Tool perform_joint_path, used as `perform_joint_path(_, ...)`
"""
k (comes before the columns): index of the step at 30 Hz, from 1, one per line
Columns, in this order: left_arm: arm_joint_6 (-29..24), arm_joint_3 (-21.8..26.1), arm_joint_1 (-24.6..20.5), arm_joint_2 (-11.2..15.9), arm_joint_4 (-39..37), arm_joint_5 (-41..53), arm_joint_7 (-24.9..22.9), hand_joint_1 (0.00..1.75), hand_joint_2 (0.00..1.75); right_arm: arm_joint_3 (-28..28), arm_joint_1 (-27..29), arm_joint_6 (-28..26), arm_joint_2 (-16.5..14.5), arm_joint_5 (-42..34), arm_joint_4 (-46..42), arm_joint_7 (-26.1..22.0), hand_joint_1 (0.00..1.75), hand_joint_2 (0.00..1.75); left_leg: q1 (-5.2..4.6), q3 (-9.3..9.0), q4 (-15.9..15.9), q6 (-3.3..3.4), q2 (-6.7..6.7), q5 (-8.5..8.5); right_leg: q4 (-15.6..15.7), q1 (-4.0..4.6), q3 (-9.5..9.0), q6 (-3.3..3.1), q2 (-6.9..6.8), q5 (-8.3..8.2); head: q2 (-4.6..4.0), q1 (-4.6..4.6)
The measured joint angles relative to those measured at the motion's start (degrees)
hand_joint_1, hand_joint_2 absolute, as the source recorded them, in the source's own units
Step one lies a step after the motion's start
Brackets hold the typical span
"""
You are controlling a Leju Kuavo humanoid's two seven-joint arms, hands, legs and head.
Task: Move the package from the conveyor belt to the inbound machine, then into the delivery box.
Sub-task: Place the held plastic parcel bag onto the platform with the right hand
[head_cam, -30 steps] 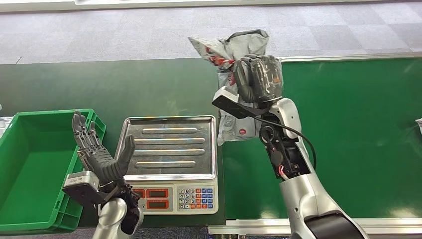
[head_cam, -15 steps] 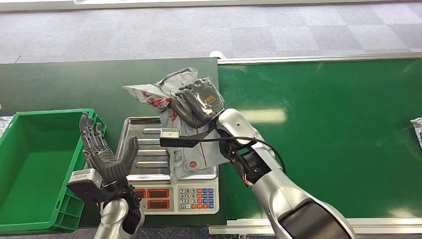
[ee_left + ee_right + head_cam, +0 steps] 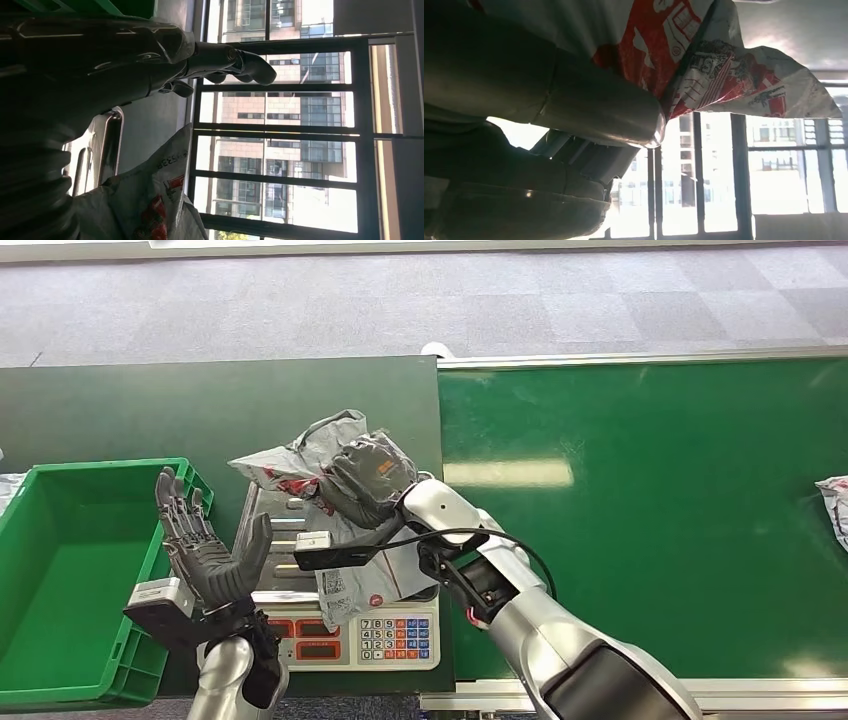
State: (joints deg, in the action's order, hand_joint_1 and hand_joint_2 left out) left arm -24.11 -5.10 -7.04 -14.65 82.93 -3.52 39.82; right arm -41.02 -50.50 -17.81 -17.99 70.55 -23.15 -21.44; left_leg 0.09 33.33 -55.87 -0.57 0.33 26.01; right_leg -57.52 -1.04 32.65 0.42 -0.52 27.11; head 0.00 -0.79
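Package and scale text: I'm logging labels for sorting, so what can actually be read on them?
"33338", partly legible, printed on the grey package in the left wrist view.
Keypad digits on the scale: too small to read.
Red print on the package: blurred, unreadable.
Right hand holds the package.

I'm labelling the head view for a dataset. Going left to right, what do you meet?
Green delivery box → left hand → grey package held by the right hand over the scale → green conveyor belt → another package at the edge.
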Motion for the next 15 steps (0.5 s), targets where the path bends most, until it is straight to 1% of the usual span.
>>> perform_joint_path(2, 0.7, 0.7, 0.1, -0.2, 0.5, 0.0, 0.0, 0.00, 1.75, -0.6, -0.1, 1.0, 0.0, -0.9, 0.9, 2.4, 1.75, 0.00, 0.00, 0.00, 0.0, 0.00, 0.00, 0.00, 0.0, 0.00, -0.01, 0.00, -0.01, 0.00, 0.00, 0.00)
perform_joint_path(3, 1.0, 0.9, 0.2, -0.3, 0.7, 0.0, 0.0, 0.00, 1.75, -0.7, -0.2, 1.7, 0.0, -1.8, 1.4, 2.8, 1.75, 0.00, 0.00, 0.00, 0.0, 0.00, 0.00, 0.00, 0.0, 0.00, -0.01, 0.00, -0.01, 0.00, 0.00, -0.01)
perform_joint_path(6, 1.6, 1.3, 0.3, -0.6, 1.3, 0.2, 0.0, 0.00, 1.75, -0.7, -0.7, 3.8, 0.0, -3.7, 2.5, 2.3, 1.75, 0.00, 0.00, -0.01, 0.0, 0.00, 0.00, 0.00, 0.0, 0.00, -0.01, 0.00, 0.00, 0.00, 0.00, 0.00)
perform_joint_path(7, 1.6, 1.4, 0.3, -0.7, 1.3, 0.4, 0.0, 0.00, 1.75, -0.7, -0.8, 4.2, 0.0, -3.9, 2.8, 2.0, 1.67, 0.00, 0.00, -0.01, 0.0, 0.00, -0.01, 0.00, 0.0, 0.00, -0.01, 0.00, 0.00, 0.00, 0.00, 0.00)
perform_joint_path(8, 1.6, 1.5, 0.3, -0.8, 1.3, 0.5, 0.0, 0.00, 1.75, -0.7, -0.8, 4.5, 0.0, -3.9, 3.0, 2.0, 1.47, 0.00, 0.00, -0.01, 0.0, 0.00, -0.01, 0.00, 0.0, 0.00, -0.02, 0.00, 0.00, 0.00, 0.00, 0.00)
perform_joint_path(9, 1.6, 1.6, 0.3, -0.9, 1.4, 0.5, 0.0, 0.00, 1.75, -0.7, -0.9, 4.7, 0.0, -3.7, 3.3, 2.1, 1.07, 0.00, 0.00, -0.01, 0.0, 0.00, -0.01, 0.00, 0.0, 0.00, -0.02, 0.00, 0.00, 0.00, 0.00, 0.00)
perform_joint_path(10, 1.6, 1.7, 0.3, -0.9, 1.4, 0.6, 0.0, 0.00, 1.75, -0.7, -0.9, 5.0, -0.1, -3.6, 3.5, 2.4, 0.63, 0.00, 0.00, -0.01, 0.0, 0.00, -0.01, 0.00, 0.0, 0.00, -0.01, 0.00, 0.00, 0.00, 0.00, -0.01)
perform_joint_path(11, 1.7, 1.7, 0.3, -0.9, 1.6, 0.6, 0.0, 0.00, 1.75, -0.7, -0.9, 5.3, -0.1, -3.7, 3.7, 2.7, 0.27, 0.00, 0.00, -0.01, 0.0, 0.00, -0.01, 0.00, 0.0, 0.00, -0.01, 0.00, 0.00, 0.00, 0.00, -0.01)
perform_joint_path(12, 1.8, 1.8, 0.3, -0.9, 1.8, 0.6, 0.0, 0.00, 1.75, -0.7, -0.9, 5.7, -0.1, -4.0, 3.9, 3.0, 0.03, 0.00, 0.00, -0.01, 0.0, 0.00, -0.01, 0.00, 0.0, 0.00, -0.01, 0.00, 0.00, 0.00, 0.00, -0.01)
perform_joint_path(13, 1.9, 1.9, 0.3, -0.9, 2.0, 0.6, 0.0, 0.00, 1.75, -0.7, -0.8, 6.1, -0.1, -4.6, 4.1, 3.2, 0.00, 0.00, 0.00, -0.01, 0.0, 0.00, -0.01, 0.00, 0.0, 0.00, -0.01, 0.00, 0.00, 0.00, 0.00, -0.01)
perform_joint_path(15, 2.1, 2.0, 0.3, -1.0, 2.5, 0.6, 0.0, 0.00, 1.75, -0.6, -0.8, 6.5, -0.1, -6.1, 4.4, 3.0, 0.00, 0.00, 0.00, -0.01, 0.0, 0.00, -0.01, 0.00, 0.0, 0.00, -0.01, 0.00, 0.00, 0.00, 0.00, -0.01)
